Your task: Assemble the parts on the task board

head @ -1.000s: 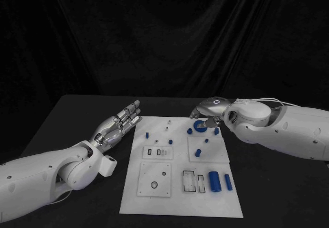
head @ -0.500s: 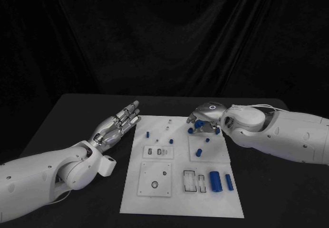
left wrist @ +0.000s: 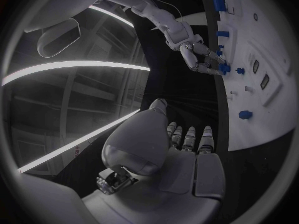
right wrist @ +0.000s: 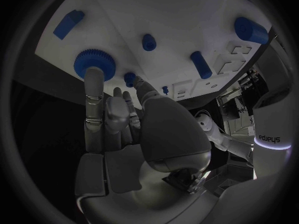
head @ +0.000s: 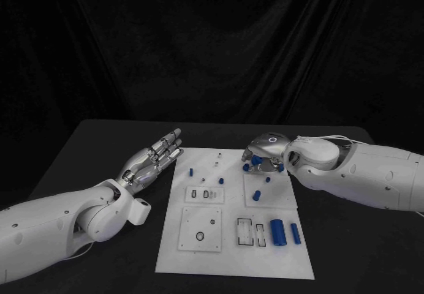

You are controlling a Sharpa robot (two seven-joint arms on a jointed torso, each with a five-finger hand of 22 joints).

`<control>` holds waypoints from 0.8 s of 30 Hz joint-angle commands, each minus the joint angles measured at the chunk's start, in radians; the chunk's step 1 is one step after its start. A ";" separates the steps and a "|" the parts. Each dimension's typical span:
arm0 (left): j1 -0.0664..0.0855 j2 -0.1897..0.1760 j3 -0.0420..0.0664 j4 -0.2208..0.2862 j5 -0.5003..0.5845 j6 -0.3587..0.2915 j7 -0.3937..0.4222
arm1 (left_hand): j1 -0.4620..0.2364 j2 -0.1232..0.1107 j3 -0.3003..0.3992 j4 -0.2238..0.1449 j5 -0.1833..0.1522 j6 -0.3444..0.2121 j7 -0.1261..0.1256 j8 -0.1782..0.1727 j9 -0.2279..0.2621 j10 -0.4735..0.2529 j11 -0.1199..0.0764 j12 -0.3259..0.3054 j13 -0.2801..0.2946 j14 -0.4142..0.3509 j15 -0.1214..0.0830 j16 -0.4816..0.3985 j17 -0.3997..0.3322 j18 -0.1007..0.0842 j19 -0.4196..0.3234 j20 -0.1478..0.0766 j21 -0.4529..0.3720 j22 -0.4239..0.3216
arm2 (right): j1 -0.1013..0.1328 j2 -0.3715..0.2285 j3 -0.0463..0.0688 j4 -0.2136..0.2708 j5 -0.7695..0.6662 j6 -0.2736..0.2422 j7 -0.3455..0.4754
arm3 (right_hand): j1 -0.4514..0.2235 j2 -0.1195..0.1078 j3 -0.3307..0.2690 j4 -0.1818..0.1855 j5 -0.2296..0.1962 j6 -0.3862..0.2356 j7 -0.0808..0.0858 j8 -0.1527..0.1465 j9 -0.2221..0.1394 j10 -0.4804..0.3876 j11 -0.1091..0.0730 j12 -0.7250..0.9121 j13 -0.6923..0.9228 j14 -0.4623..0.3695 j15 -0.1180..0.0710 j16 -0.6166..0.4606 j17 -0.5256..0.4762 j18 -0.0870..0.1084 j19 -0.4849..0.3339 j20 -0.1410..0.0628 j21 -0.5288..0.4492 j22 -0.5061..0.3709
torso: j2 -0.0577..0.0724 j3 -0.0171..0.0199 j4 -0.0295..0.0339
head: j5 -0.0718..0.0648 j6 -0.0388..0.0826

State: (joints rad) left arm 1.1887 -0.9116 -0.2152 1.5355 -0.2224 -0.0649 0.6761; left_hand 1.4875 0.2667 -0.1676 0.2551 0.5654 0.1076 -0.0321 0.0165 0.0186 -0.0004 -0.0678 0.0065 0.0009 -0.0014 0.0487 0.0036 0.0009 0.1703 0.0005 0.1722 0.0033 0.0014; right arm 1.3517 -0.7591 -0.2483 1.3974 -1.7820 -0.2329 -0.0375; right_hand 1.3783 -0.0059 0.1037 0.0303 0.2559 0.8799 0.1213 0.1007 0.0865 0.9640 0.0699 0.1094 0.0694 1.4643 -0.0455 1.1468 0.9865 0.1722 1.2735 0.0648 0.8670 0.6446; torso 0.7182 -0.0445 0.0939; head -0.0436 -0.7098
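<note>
Your right hand (head: 262,157) has dropped onto the board's (head: 231,260) far edge, one finger now resting on the gear (right wrist: 93,62) without clearly gripping it; a grip looks near. Left hand (head: 152,158) stays open beside the board.

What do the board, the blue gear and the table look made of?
Board: likely rigid plastic, white and matte; it lies flat with cleanly cut recesses. Gear: probably moulded or printed plastic, one even matte blue with crisp teeth and no metallic shine. The right hand has a finger on it. Table: black and dull, no glare; whether cloth or a hard top, cannot tell.
</note>
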 commanded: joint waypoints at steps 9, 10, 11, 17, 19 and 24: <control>0.002 0.005 0.001 -0.003 -0.002 0.022 0.031 | 0.013 0.000 0.012 -0.002 0.008 0.011 0.012 0.006 0.002 0.000 0.010 -0.007 -0.001 0.001 0.012 -0.004 -0.001 0.008 -0.001 0.010 -0.003 -0.001 | -0.018 0.024 0.001 -0.031 -0.003 -0.025 0.015 | 0.013 -0.005 0.087 0.016 0.073 0.058 0.000 -0.002 -0.005 0.048 0.001 -0.023 -0.003 0.011 0.004 0.017 0.022 -0.011 -0.019 0.002 0.031 0.048 | -0.004 0.0005 0.0029 | -0.006 -0.007; 0.002 0.005 0.001 -0.004 -0.002 0.022 0.031 | 0.014 0.000 0.013 -0.003 0.009 0.012 0.013 0.006 0.003 0.000 0.010 -0.007 -0.001 0.001 0.012 -0.004 -0.001 0.008 -0.001 0.011 -0.003 -0.001 | -0.019 0.026 0.001 -0.034 -0.003 -0.026 0.015 | 0.012 -0.006 0.093 0.017 0.071 0.063 -0.001 -0.001 -0.005 0.053 0.001 -0.025 -0.003 0.011 0.004 0.017 0.023 -0.011 -0.019 0.002 0.032 0.051 | -0.004 0.0005 0.0032 | -0.006 -0.008; 0.002 0.006 0.001 -0.004 -0.002 0.023 0.030 | 0.014 0.000 0.013 -0.003 0.009 0.012 0.013 0.006 0.003 0.000 0.010 -0.007 -0.001 0.001 0.013 -0.004 -0.001 0.008 -0.001 0.011 -0.003 -0.001 | -0.021 0.029 0.001 -0.038 -0.003 -0.027 0.016 | 0.012 -0.007 0.098 0.019 0.069 0.066 -0.001 -0.001 -0.005 0.056 0.000 -0.026 -0.003 0.010 0.004 0.016 0.021 -0.010 -0.021 0.002 0.032 0.052 | -0.004 0.0005 0.0035 | -0.005 -0.008; 0.002 0.009 0.001 -0.006 -0.002 0.028 0.027 | 0.017 0.000 0.020 -0.007 0.010 0.019 0.018 0.007 0.004 0.000 0.015 -0.007 -0.001 0.001 0.016 -0.004 -0.001 0.009 -0.001 0.017 -0.003 -0.001 | -0.033 0.043 0.001 -0.063 0.008 -0.033 0.026 | 0.005 -0.017 0.141 0.035 0.046 0.094 -0.004 -0.002 -0.005 0.088 -0.003 -0.036 -0.004 0.008 0.003 0.011 0.020 -0.010 -0.028 0.002 0.037 0.066 | -0.005 0.0000 0.0010 | 0.000 -0.011; 0.002 0.009 0.001 -0.007 -0.002 0.029 0.026 | 0.018 0.000 0.022 -0.009 0.011 0.020 0.020 0.008 0.004 0.000 0.016 -0.007 -0.001 0.001 0.017 -0.004 -0.001 0.009 -0.001 0.019 -0.003 -0.001 | -0.037 0.046 0.001 -0.070 0.015 -0.036 0.031 | 0.009 -0.017 0.156 0.037 0.044 0.104 -0.004 0.000 -0.004 0.100 -0.003 -0.036 -0.004 0.008 0.002 0.012 0.022 -0.010 -0.029 0.001 0.040 0.073 | -0.005 -0.0002 0.0008 | 0.002 -0.012; 0.002 0.010 0.001 -0.011 -0.002 0.033 0.024 | 0.022 0.000 0.029 -0.014 0.013 0.027 0.024 0.009 0.005 0.000 0.021 -0.007 -0.001 0.001 0.020 -0.004 -0.001 0.009 -0.001 0.023 -0.003 -0.001 | -0.044 0.050 0.001 -0.084 0.031 -0.054 0.047 | 0.026 -0.018 0.204 0.036 0.006 0.156 -0.003 0.015 0.005 0.167 -0.003 -0.032 -0.004 0.008 0.003 0.008 0.021 -0.013 -0.030 0.002 0.054 0.100 | -0.006 0.0000 0.0006 | 0.009 -0.013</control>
State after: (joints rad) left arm 1.1887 -0.9034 -0.2153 1.5240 -0.2230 -0.0487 0.6764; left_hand 1.5000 0.2670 -0.1413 0.2398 0.5733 0.1307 -0.0089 0.0204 0.0224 -0.0007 -0.0537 0.0065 0.0013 -0.0013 0.0631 0.0036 0.0016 0.1702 -0.0007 0.1878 0.0033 0.0015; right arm 1.3141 -0.7080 -0.2455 1.3182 -1.7663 -0.2614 -0.0054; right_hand 1.3974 -0.0238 0.3032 0.0673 0.2654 1.0289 0.1196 0.1106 0.0858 1.1250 0.0689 0.0779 0.0651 1.4643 -0.0455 1.1588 1.0087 0.1720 1.2506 0.0663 0.9171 0.7421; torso 0.7128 -0.0443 0.0950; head -0.0380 -0.7216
